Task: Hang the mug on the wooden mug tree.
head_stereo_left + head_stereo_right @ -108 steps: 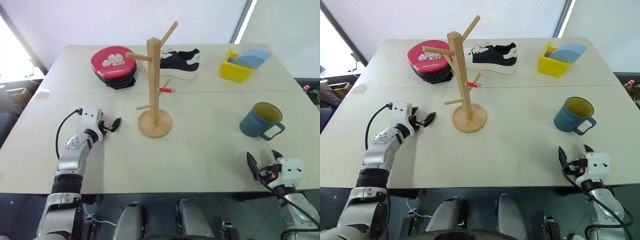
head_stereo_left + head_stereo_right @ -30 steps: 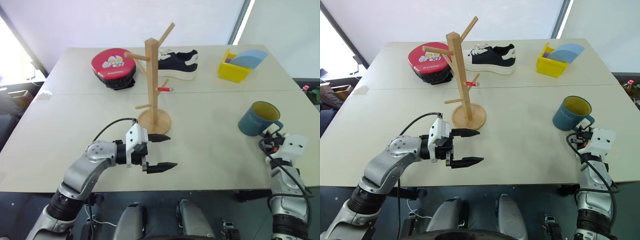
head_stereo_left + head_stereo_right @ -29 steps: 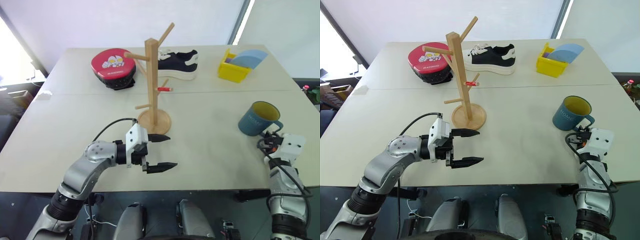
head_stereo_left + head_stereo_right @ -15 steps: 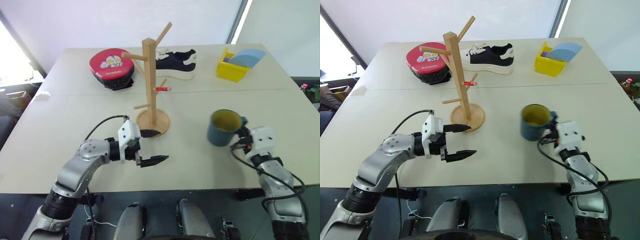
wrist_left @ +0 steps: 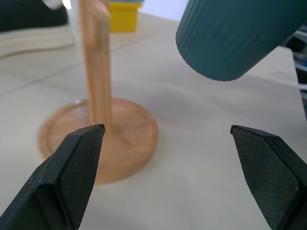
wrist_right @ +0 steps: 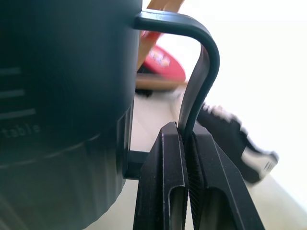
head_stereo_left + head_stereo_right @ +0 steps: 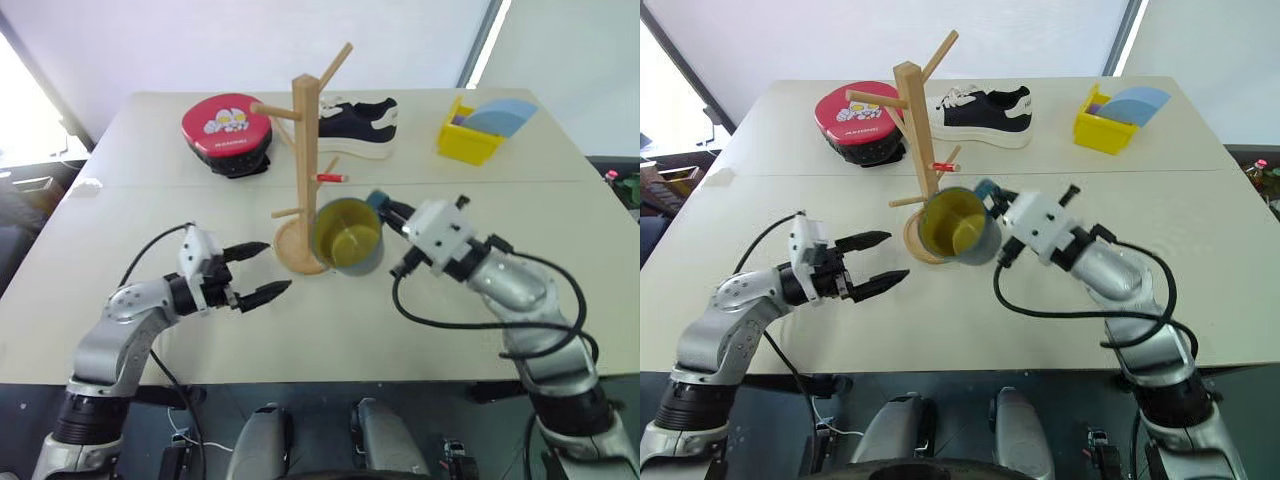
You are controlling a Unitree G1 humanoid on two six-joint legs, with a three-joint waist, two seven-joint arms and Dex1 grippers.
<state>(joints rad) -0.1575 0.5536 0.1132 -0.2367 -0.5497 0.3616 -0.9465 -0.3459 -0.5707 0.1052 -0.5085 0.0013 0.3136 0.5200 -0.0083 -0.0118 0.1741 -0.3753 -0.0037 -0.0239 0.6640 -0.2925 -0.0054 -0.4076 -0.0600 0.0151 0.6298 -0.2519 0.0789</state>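
Teal mug point(image 7: 349, 237), "table" legible, handle clamped in right gripper point(image 6: 188, 143); one wooden mug tree point(image 7: 307, 160); left gripper point(image 7: 258, 270) jaws wide, empty.

The right gripper point(image 6: 186, 143) has carried the mug point(image 7: 348, 236) off the bench to just beside the tree point(image 7: 306, 170), tipped; the left gripper point(image 7: 256, 270) has drawn back leftward.

A pale beige table point(image 7: 450, 300) is carrying the wooden mug tree point(image 7: 308, 170) near its middle, while a red round case point(image 7: 227, 130), a black-and-white sneaker point(image 7: 360, 125) and a yellow box point(image 7: 468, 140) are lying along its far side.
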